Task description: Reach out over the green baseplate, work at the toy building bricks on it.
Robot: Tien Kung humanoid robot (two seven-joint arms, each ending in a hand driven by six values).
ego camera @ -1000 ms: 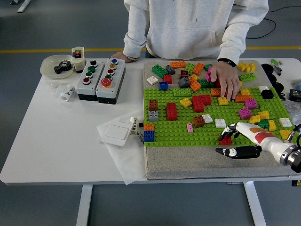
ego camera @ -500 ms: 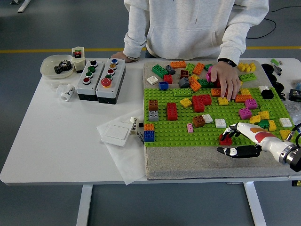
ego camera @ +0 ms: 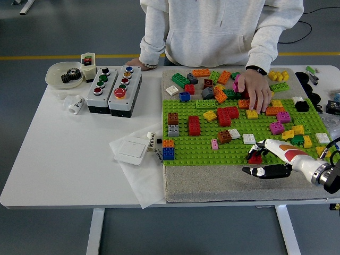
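Robot hand [ego camera: 261, 159] at green baseplate's [ego camera: 202, 146] near right edge, fingers open over small red brick [ego camera: 255, 158] seated there; not lifted, so picking judged barely begun. Person's hand [ego camera: 255, 89] resting on far bricks. Farther left on counter [ego camera: 64, 154], white bowl [ego camera: 54, 79] containing dark gears [ego camera: 69, 76].

The right hand [ego camera: 265, 159] is open over a small red brick [ego camera: 255, 158] on the green baseplate [ego camera: 196, 146], a person's hand [ego camera: 256, 88] resting beyond it.

No legible text; print on small white tag [ego camera: 152, 139] too blurred.
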